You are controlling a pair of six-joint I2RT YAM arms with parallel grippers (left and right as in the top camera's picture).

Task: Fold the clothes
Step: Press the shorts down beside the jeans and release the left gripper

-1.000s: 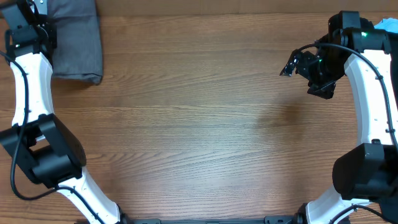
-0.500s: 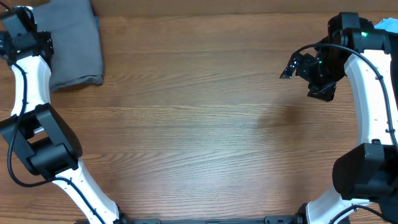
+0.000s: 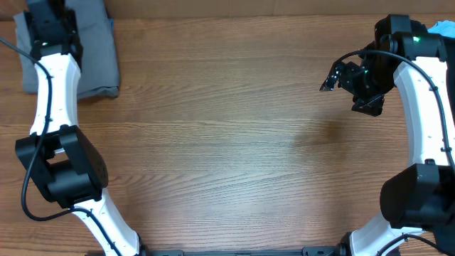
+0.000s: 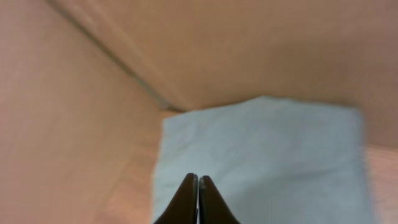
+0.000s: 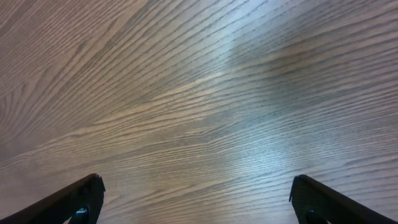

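One folded grey garment point(image 3: 96, 53), left jaws clenched empty, right jaws spread wide

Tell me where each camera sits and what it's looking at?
Overhead: above the table, looking down; left arm, right arm show, clothes far left.
Left wrist: on the left arm, facing past the shut left gripper at the clothes.
Right wrist: on the right arm, looking down at the table through the open right gripper.
Shared: overhead and left wrist both see the clothes.
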